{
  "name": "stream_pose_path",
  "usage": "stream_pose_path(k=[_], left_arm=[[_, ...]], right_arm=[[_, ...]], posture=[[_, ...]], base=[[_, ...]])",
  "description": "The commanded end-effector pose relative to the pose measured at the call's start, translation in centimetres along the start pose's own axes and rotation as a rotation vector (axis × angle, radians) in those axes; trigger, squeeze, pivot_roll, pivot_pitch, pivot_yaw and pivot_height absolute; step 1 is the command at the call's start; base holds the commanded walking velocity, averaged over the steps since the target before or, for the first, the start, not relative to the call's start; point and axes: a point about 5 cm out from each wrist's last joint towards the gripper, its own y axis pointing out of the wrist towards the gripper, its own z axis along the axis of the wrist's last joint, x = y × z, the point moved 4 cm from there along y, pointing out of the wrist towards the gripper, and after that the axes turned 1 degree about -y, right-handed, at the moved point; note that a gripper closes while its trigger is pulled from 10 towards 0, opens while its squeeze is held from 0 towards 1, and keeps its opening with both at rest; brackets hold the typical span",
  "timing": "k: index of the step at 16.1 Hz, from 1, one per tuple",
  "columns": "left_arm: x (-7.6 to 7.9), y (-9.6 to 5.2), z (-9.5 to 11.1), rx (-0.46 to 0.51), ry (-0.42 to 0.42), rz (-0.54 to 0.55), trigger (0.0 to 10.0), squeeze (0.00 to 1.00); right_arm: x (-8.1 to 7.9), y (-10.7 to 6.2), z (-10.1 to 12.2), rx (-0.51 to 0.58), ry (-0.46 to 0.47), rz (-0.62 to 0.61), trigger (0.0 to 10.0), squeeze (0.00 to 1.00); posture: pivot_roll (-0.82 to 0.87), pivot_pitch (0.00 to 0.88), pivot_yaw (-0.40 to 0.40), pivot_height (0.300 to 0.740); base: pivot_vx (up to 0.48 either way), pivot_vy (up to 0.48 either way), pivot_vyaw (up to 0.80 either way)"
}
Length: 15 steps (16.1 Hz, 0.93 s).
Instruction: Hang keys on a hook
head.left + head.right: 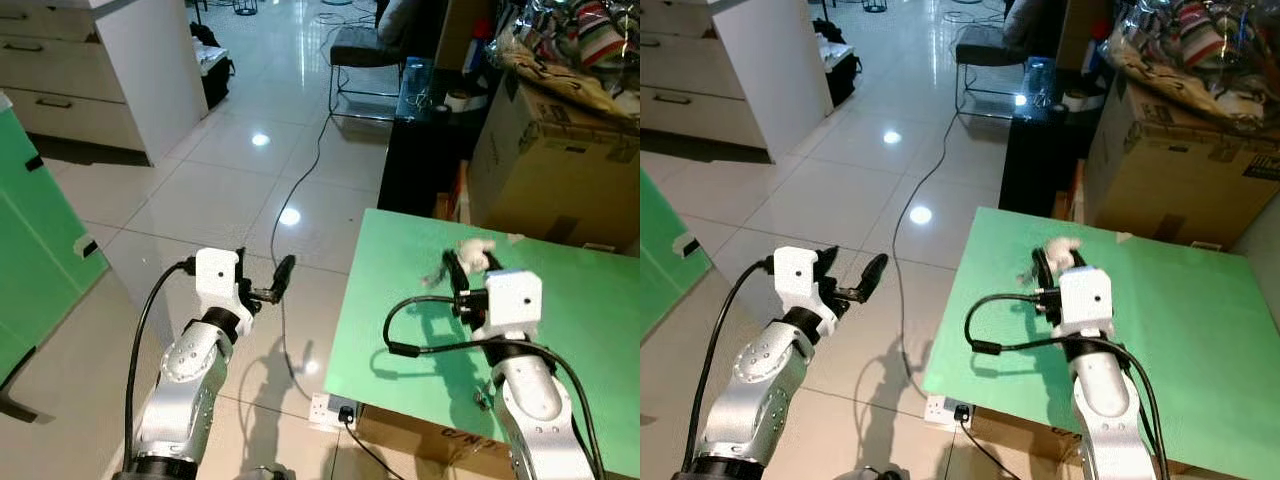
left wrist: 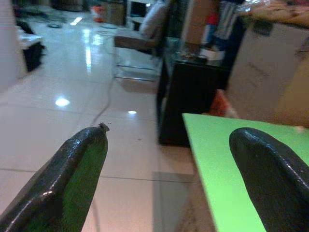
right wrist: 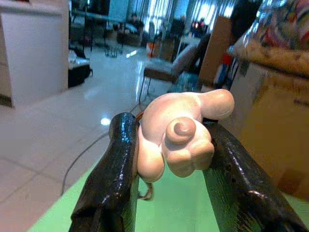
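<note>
Keys with a pale pink, rounded rubbery charm point(image 3: 181, 133) sit pinched in my right claw point(image 3: 174, 145) above the green bench point(image 1: 590, 340), lifted clear for carrying to a hook I cannot see. My left claw point(image 2: 169, 169) hangs wide, over floor tiles point(image 1: 230, 170).

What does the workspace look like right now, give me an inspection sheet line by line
Surface: flat green tabletop, mostly bare.
Job's things: pale pink rubbery keychain figure clamped between the fingers of the right gripper; keys themselves unclear; hook: nothing seen.
Clutter: large brown cardboard box behind the table, bags heaped on top.
Grippers: right shut on the figure above the table; left gripper open over the floor.
Cables: black cable looping from the right wrist; thin black cord across the tiles to a white power strip.
Surroundings: glossy white tiled floor, white drawer cabinet, grey chair.
</note>
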Motion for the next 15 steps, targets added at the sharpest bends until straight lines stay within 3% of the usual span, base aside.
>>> stream_pose_path(k=[1,3,6,8,15], left_arm=[[-0.3,0.5,0.1,0.005,0.018,0.029,10.0,0.00],[-0.4,0.8,0.3,0.010,0.037,0.043,10.0,0.00],[-1.2,1.4,-0.1,-0.006,0.030,0.085,10.0,0.00],[-1.2,1.6,-0.2,-0.011,0.033,0.091,10.0,0.00],[-0.9,1.8,-0.6,-0.026,0.022,0.085,10.0,0.00]], right_arm=[[0.1,0.6,0.3,0.012,0.007,0.002,10.0,0.00],[-0.1,1.0,0.1,0.000,0.021,0.015,10.0,0.00],[0.2,1.5,-2.3,-0.104,0.144,0.002,10.0,0.00],[0.1,1.6,-2.6,-0.113,0.146,0.009,10.0,0.00],[-0.5,1.7,-3.4,-0.153,0.167,0.034,10.0,0.00]], posture=[[-0.09,0.000,0.030,0.740],[-0.09,0.000,0.029,0.740],[-0.08,0.000,0.029,0.740],[-0.08,0.000,0.031,0.740],[-0.08,0.000,0.030,0.740]], base=[[0.000,0.000,0.00],[0.000,0.000,0.00],[0.000,0.000,0.00],[0.000,0.000,0.00],[-0.322,0.000,0.00]])
